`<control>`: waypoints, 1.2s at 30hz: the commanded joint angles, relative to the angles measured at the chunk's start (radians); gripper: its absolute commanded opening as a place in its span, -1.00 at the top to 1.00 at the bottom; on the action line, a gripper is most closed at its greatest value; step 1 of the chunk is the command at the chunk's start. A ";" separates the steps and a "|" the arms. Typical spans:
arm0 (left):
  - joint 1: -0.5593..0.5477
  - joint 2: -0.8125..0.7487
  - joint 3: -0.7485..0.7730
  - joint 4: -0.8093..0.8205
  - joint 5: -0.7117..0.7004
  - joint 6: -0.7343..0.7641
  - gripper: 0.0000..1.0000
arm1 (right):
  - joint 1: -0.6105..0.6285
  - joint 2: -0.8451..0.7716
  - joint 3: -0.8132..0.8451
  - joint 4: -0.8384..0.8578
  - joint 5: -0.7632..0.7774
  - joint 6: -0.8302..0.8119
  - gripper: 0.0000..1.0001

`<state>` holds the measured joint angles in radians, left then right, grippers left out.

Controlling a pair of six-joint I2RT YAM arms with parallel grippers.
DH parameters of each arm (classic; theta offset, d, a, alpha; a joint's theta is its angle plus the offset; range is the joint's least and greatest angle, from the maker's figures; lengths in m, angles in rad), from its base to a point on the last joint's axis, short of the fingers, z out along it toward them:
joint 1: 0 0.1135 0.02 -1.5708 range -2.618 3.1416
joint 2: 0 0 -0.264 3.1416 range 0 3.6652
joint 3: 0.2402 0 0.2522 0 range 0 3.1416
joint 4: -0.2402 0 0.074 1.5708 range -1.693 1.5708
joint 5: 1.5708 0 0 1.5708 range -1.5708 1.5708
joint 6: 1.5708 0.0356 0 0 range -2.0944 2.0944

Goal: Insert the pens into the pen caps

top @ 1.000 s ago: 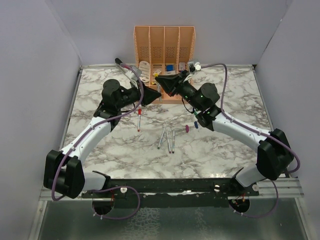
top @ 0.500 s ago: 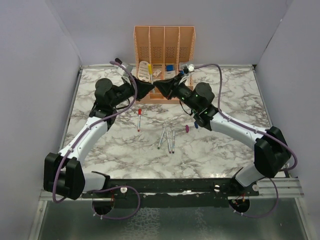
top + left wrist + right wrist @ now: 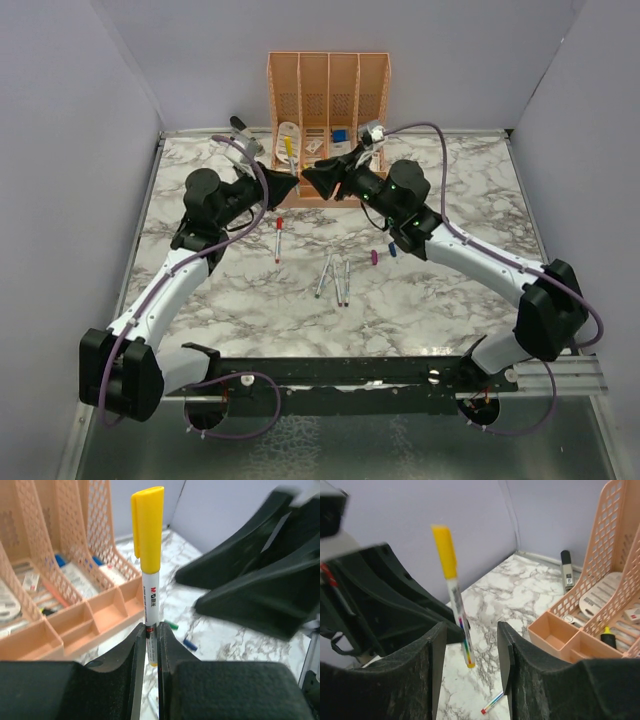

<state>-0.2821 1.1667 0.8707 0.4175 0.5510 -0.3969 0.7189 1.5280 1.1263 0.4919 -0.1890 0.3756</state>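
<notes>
Fingers (image 3: 136,655) of left gripper (image 3: 150,630) clench yellow-capped pen (image 3: 150,591), barrel partly hidden; right gripper (image 3: 471,635) parted, empty.

Print on the pen (image 3: 150,587)
Only "M&G" was legible — on its white barrel, mid-frame in the left wrist view.

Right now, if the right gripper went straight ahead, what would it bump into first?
The right gripper would probably meet the white marker pen with a yellow cap, held by the left gripper just ahead of its open jaws; depth is unclear.
</notes>
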 commanded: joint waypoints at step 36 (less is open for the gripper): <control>-0.054 0.509 0.182 -0.699 -0.118 0.012 1.00 | 0.004 -0.247 0.036 -0.341 0.431 -0.171 0.10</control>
<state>-0.3111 1.6428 1.0245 -0.2687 0.4030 -0.3645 0.7193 1.2827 1.1709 0.1741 0.2310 0.2043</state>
